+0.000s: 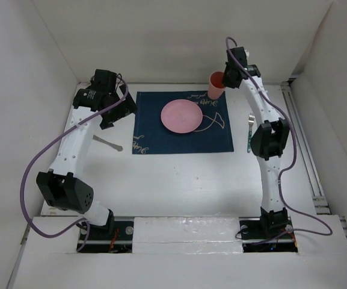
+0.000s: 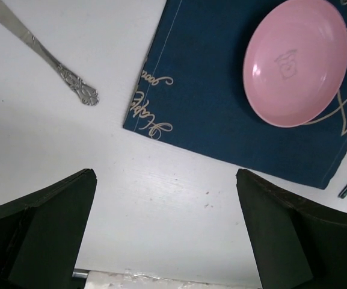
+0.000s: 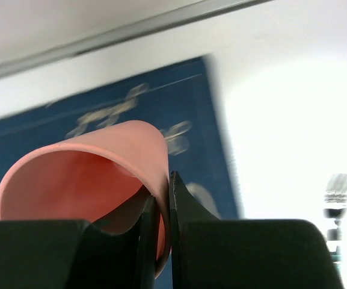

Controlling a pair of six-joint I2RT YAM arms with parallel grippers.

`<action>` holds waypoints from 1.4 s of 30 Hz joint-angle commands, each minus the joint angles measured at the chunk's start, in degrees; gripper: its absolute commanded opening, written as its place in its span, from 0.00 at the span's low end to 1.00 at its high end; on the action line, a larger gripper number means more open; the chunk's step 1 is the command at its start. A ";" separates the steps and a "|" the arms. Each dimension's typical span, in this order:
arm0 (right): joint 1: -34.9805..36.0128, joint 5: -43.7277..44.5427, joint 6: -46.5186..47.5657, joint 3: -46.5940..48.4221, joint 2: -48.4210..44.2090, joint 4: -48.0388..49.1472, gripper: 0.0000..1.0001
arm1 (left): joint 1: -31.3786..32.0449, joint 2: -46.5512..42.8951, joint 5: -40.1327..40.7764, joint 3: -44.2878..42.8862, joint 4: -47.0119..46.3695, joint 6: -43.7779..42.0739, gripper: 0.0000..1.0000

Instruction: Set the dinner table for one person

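Right jaws pinch the pink cup [image 3: 77,177] wall, its base hidden.

Top camera overlooks the dinner table [image 1: 179,180] from behind; close wrist cameras share its placemat [image 1: 155,129].

White dinner table [image 1: 179,180] all round, and there's the navy placemat [image 1: 155,129], cream script along its edges and a fish outline. Pale pink plate [image 1: 182,116], faint emblem at its centre. Coral-pink cup [image 1: 216,85]. Silver utensil [image 2: 53,60] with a scrollwork handle, and a fork [image 1: 249,135] with a dark teal handle.
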State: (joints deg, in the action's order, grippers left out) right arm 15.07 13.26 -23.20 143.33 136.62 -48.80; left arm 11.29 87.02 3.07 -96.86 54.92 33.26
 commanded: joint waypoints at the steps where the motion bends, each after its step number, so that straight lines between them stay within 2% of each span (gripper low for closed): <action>1: -1.70 -1.82 1.40 3.88 -0.12 2.48 0.00 | 0.22 -2.74 -1.04 2.63 -3.14 -0.74 1.00; 7: -4.52 -6.49 2.54 7.49 2.51 4.41 0.00 | 0.22 -0.98 -1.66 3.43 -3.76 -1.35 1.00; 9: -4.00 -4.04 3.07 7.49 3.04 5.55 0.00 | 0.22 -0.46 -1.05 3.43 -3.76 -1.88 1.00; 16: -4.00 -4.81 3.07 6.70 4.89 8.54 0.00 | 0.22 0.08 -1.58 4.48 -3.76 -2.93 1.00; 29: -3.47 -2.09 3.60 6.70 9.10 8.54 0.00 | 0.22 0.08 -0.52 6.86 -4.38 -3.46 1.00; 33: -3.47 -1.48 3.60 6.70 9.63 8.54 0.04 | 0.22 0.60 0.01 6.86 -4.38 -3.99 1.00; 34: -2.95 -1.48 3.60 6.70 9.63 8.54 0.07 | 0.22 0.60 0.01 6.86 -4.38 -3.99 1.00; 35: -2.94 -1.48 3.60 6.70 9.63 8.54 0.15 | 0.22 0.60 0.01 6.86 -4.38 -4.51 1.00; 38: -2.94 -0.78 3.60 6.70 9.63 8.54 0.20 | 0.22 1.13 0.01 6.33 -4.38 -4.52 1.00; 39: -2.94 -0.78 3.60 6.70 9.63 8.54 0.34 | 0.22 1.65 0.01 6.33 -4.38 -5.04 1.00; 41: -2.94 -0.78 3.60 6.70 9.63 9.06 0.46 | 0.22 1.66 0.01 6.33 -4.38 -5.04 1.00; 42: -2.94 -0.78 3.60 6.70 9.63 9.07 0.62 | 0.22 1.66 0.01 6.33 -4.38 -5.04 1.00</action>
State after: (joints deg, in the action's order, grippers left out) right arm 11.55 11.51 -20.21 147.70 146.41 -42.83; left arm 11.29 88.77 2.24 -90.41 51.05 29.32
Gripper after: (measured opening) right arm 0.569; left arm 0.997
